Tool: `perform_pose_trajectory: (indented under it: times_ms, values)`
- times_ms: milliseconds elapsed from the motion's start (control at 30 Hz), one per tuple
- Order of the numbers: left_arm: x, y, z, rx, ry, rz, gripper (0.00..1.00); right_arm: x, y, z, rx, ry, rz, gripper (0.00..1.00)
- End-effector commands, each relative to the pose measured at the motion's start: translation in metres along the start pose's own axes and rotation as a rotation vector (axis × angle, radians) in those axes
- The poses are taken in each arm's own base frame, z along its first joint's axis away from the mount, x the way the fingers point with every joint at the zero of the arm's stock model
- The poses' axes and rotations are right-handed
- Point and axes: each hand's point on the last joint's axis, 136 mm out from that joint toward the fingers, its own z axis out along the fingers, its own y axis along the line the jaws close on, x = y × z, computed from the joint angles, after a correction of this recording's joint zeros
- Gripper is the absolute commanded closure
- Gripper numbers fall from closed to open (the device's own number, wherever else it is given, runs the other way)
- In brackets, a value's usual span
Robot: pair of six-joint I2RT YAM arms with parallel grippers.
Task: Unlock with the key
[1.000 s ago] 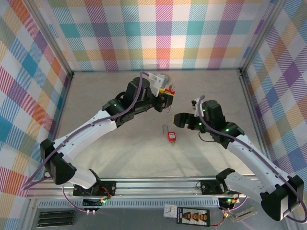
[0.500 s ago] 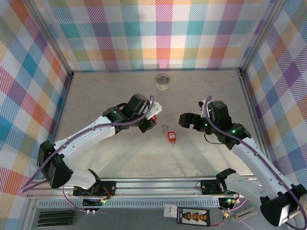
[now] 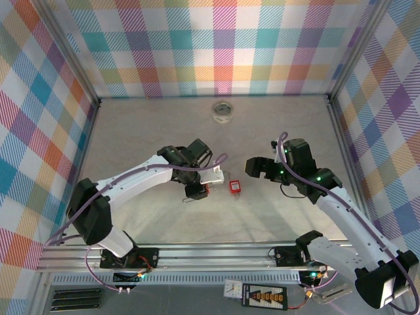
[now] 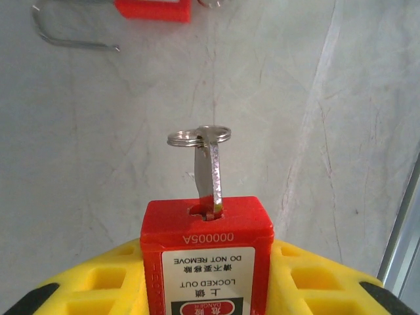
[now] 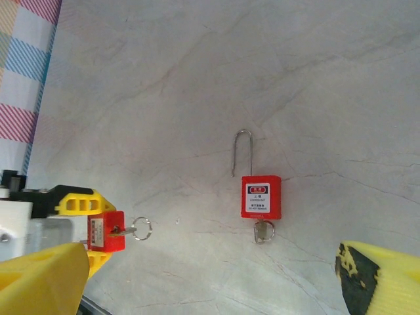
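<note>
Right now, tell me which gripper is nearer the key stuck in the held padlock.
Left. The left gripper clamps the red padlock that the key sits in; the right gripper hangs open beyond the other padlock lying on the table.

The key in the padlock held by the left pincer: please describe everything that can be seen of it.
The key is small, thin and silvery, of scratched metal as it looks. Its blade sits partly in the keyhole of the red padlock, which the left pincer clamps between its yellow fingers. The rounded head sticks out free, pointing away from the pincer, and a split ring of the same metal passes through it. The grey table lies behind it.
</note>
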Motion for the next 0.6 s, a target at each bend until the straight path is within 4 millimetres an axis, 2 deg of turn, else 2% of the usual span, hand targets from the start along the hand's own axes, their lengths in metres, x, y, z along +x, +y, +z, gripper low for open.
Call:
perform_pose_trajectory:
  times_ms: [0, 200, 567]
  values:
    - [0.007, -0.004, 0.014, 0.053, 0.055, 0.042, 1.00, 0.002, -0.001, -0.006, 0.007, 0.004, -0.028, 0.04]
    - [0.002, -0.001, 0.039, 0.064, 0.089, 0.060, 1.00, 0.006, -0.008, -0.010, 0.022, 0.004, -0.028, 0.04]
    - [0.000, 0.011, 0.069, 0.053, 0.142, 0.086, 1.00, 0.011, -0.015, -0.014, 0.038, 0.006, -0.022, 0.04]
